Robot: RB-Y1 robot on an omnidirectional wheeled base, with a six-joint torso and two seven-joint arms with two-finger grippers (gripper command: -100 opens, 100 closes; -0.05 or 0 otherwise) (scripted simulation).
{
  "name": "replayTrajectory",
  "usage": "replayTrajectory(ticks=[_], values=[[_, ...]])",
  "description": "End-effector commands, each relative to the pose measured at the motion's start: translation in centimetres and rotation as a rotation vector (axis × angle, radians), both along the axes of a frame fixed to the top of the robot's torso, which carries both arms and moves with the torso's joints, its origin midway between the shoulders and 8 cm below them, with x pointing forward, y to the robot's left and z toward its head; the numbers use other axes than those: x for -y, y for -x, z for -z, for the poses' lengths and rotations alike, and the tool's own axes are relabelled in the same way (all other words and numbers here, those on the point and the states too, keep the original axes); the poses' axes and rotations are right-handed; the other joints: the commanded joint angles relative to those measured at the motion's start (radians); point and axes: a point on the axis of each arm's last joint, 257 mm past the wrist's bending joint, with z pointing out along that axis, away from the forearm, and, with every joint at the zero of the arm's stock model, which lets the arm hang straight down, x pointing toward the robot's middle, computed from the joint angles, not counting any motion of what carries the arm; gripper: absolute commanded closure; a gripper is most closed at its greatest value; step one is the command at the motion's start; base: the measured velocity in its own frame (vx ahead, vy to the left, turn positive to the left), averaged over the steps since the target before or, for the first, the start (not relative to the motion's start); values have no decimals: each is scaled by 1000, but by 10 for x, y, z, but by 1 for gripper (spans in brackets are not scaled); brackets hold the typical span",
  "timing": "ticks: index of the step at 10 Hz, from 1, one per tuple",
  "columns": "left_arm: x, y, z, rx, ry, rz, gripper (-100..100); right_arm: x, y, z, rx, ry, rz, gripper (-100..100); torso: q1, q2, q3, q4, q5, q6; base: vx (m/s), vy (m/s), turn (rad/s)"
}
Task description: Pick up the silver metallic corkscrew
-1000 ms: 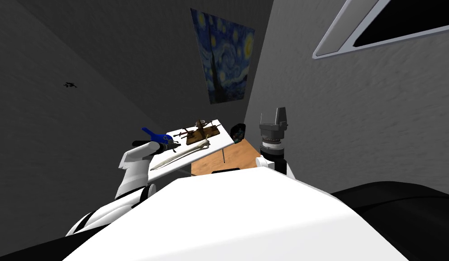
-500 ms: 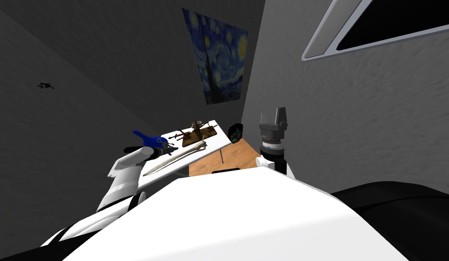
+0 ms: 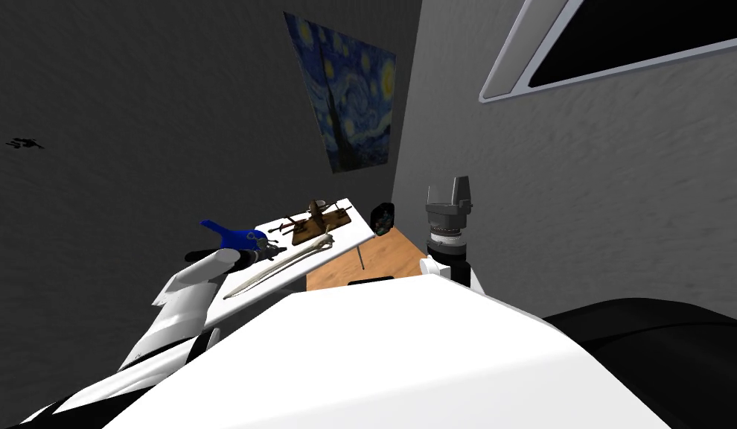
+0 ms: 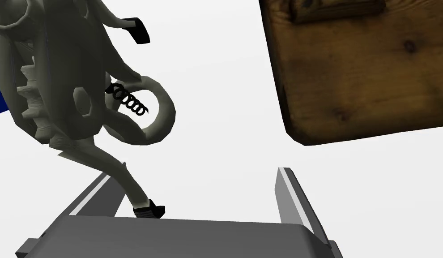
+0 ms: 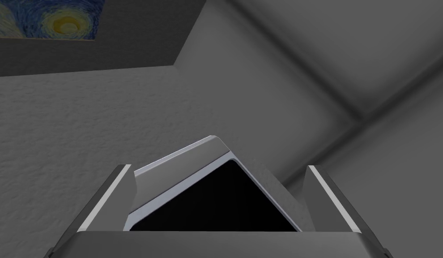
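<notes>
Where the white table (image 3: 351, 232) crosses the middle of the head view, the left gripper (image 4: 196, 175) hangs low over its top, both blades spread wide and nothing clamped between them. The corkscrew (image 4: 68, 85) rests on the table just beyond the gripper's left finger (image 4: 91, 197). It is a winged type, drawn in dull grey with a faint olive cast rather than bright silver. It has a short black wire spiral (image 4: 129, 102), a curved ring around that spiral, a row of notched teeth along one flank and black caps on the lever ends. One thin lever crosses in front of the left finger and ends in a black cap close to the gripper's dark body, inside the gap; whether it touches the finger cannot be told. The bulk of the tool sits outside the gap. A brown wooden board (image 4: 359, 76) lies on the table farther out, on the right finger's side. In the head view a blue object (image 3: 229, 235) shows just beyond the left wrist, and a long pale blade-like object (image 3: 281, 266) lies along the table's near edge. The right gripper (image 3: 449, 188), right of centre in the head view, points upward, fingers apart and empty.
</notes>
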Motion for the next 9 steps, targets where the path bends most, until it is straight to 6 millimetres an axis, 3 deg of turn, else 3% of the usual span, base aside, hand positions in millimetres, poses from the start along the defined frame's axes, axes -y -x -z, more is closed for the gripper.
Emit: replayTrajectory(ticks=[1, 2, 3, 6, 7, 8, 9], values=[[5, -1, 0, 18, 37, -3, -100, 0, 0, 0, 0, 0, 0, 0, 0, 0, 0, 0, 0, 0, -3, -13, 19], [-28, 25, 6, -11, -19, -18, -100, 0, 0, 0, 0, 0, 0, 0, 2, 0, 0, 0, 0, 0, 1, -61, -351], [-41, 41, 10, -24, -10, -49, -100, 0, 0, 0, 0, 0, 0, 0, 0, 0, 0, 0, 0, 2, 8, -59, -174], [-28, 32, 6, 18, 54, -50, -100, 0, 0, 0, 0, 0, 0, 0, 2, -1, -1, 0, 1, 1, 6, -13, 23], [-61, 60, 9, -9, -4, -73, -100, 0, 0, 0, 0, 0, 0, 0, 3, -1, -1, 0, 1, 1, 15, -46, -293], [-73, 73, 9, -13, 7, -105, -100, 0, 0, 0, 0, 0, 0, 0, 1, -1, -1, 0, 1, 2, 15, -63, -194], [-69, 70, 7, 3, 29, -107, -100, 0, 0, 0, 0, 0, 0, 0, -1, -1, -1, 0, 0, 1, 6, -39, 4]])
